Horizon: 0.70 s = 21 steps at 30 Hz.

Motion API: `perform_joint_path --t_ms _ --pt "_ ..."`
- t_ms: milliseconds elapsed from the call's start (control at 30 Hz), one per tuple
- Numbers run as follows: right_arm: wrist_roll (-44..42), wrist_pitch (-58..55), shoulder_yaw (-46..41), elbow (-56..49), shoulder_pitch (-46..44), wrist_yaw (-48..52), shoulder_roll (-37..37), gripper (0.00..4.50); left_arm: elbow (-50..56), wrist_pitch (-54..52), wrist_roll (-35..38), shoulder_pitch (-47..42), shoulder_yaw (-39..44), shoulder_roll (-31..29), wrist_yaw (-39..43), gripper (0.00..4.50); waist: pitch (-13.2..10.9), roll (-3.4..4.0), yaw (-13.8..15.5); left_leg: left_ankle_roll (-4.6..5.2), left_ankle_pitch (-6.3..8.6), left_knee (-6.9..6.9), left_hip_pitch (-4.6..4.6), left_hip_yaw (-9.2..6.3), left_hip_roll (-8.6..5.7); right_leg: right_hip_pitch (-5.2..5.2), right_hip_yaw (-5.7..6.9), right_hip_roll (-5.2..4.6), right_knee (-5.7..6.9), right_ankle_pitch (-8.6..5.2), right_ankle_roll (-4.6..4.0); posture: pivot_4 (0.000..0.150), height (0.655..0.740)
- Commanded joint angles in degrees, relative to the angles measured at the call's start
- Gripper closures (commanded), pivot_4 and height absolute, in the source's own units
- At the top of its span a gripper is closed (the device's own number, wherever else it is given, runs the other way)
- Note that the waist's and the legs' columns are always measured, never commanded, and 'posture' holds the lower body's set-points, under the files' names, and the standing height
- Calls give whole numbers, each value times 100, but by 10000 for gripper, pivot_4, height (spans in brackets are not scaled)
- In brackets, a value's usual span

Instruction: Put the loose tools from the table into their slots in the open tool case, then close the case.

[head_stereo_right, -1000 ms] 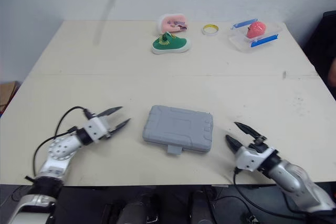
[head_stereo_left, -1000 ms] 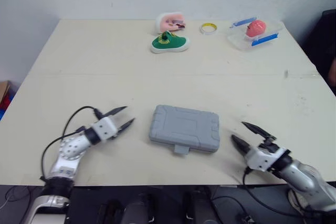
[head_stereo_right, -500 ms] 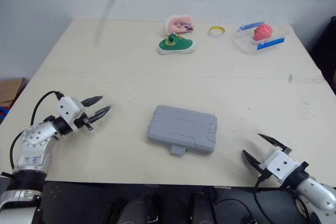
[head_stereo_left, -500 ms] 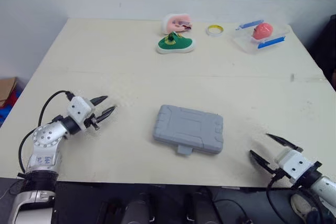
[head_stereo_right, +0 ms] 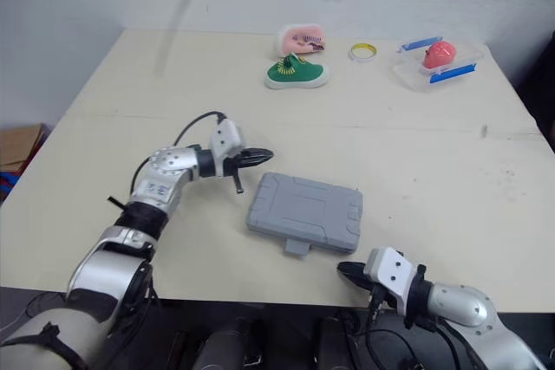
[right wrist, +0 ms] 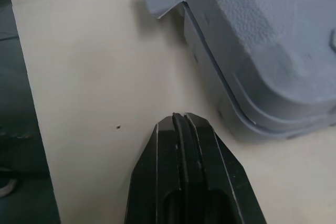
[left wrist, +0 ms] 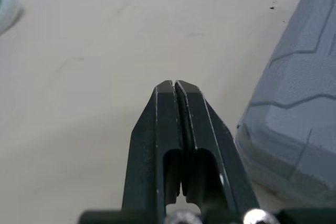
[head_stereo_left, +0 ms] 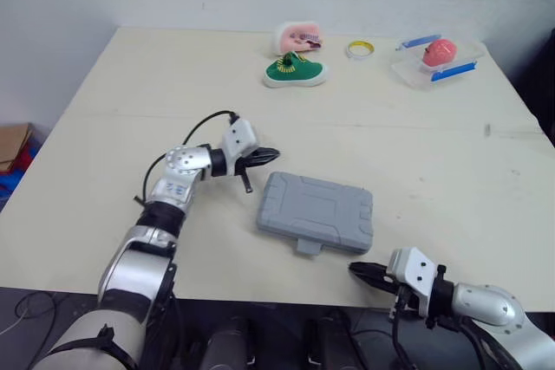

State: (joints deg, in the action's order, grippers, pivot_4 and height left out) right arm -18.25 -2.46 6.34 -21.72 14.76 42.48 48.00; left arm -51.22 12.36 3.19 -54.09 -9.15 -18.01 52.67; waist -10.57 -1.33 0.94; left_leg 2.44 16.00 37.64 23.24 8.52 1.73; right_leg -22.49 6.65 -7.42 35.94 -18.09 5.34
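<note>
The pale table [head_stereo_left: 130,84] carries one grey tool case [head_stereo_left: 316,211], lying flat with its lid down in the middle of the table near the front edge, its small latch tab facing that edge. Two grippers are near it. The left gripper [head_stereo_left: 270,155] sits just beside the case's far left corner; the head views leave its fingers hard to read, but the left wrist view shows them pressed together tip to tip [left wrist: 175,85] with nothing between, and the ribbed corner of the case close alongside. Whether they touch the case cannot be told. The right gripper [head_stereo_left: 355,269] is low at the front edge, near the case's front right corner and apart from it. The right wrist view shows its fingers likewise clenched on nothing [right wrist: 181,119], and also shows the seam between the case's two halves and the latch tab, which the head views barely resolve. The head views alone take in the far edge. Towards the far right corner is one clear container [head_stereo_left: 414,71] holding one red object [head_stereo_left: 436,51] and two blue strips. Near the middle of the far edge are one green shoe [head_stereo_left: 295,71], one pink item [head_stereo_left: 297,38] just behind it, and one small yellow-rimmed tape ring [head_stereo_left: 361,48] between the pink item and the container.
</note>
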Motion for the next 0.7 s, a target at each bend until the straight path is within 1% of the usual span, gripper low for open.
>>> perform_joint_path --t_ms 33,133,267,300,333,400,467,500,600,700 --pt "313 -111 64 227 -199 10 -171 44527 -610 394 -229 -360 -6 202 -137 45000 -1 -3 -10 -1 0 0 0 0 2 -1 1 1 0 0 0 1500 7400" --pt "544 -58 63 413 -357 96 -218 44527 -1041 487 -381 -503 -23 294 -136 45000 -1 -3 -13 1 1 3 1 -1 1 1 2 -2 1 0 0 1500 7400" --pt "681 -137 59 555 -486 169 -286 44527 -1248 660 -486 -527 7 302 -95 45000 1 -8 -20 4 3 8 0 -4 0 4 3 -5 3 0 1 1500 7400" --pt "727 -154 49 614 -561 162 -307 44527 -1256 642 -496 -487 -9 277 39 45000 0 -8 -21 4 3 10 0 -5 0 4 3 -6 4 1 1 1500 7400" --pt "793 -138 28 738 -696 132 -343 44527 -1185 597 -468 -376 -32 213 338 45000 2 -11 -28 4 3 10 0 -6 0 4 4 -6 4 1 1 1500 7400" --pt "900 -124 -1 1033 -959 142 -372 44527 -935 511 -349 -112 -29 87 905 45000 5 -14 -88 3 3 12 -1 -6 1 5 3 -6 5 1 1 1500 7400" --pt "997 -62 -2 1255 -1129 183 -362 44527 -683 466 -272 77 -13 25 1179 45000 5 -13 -107 3 3 12 -3 -5 -1 7 2 -9 7 2 1 1500 7400" --pt "1047 -16 5 1357 -1205 199 -350 44527 -544 438 -242 168 -13 1 1274 45000 7 -17 -115 3 3 13 -3 -7 -1 8 3 -10 7 2 1 1500 7400" --pt "1166 141 34 1898 -1680 354 -312 44527 379 151 -94 688 -36 -118 1453 45000 8 -17 -120 3 4 21 -6 -10 0 14 -1 -12 8 2 1 1500 7400" --pt "1288 309 124 2398 -2113 465 -363 44527 1232 -213 5 1159 -64 -213 1451 45000 8 -17 -110 9 7 31 -7 -13 -1 22 -23 -17 7 6 5 1500 7400"
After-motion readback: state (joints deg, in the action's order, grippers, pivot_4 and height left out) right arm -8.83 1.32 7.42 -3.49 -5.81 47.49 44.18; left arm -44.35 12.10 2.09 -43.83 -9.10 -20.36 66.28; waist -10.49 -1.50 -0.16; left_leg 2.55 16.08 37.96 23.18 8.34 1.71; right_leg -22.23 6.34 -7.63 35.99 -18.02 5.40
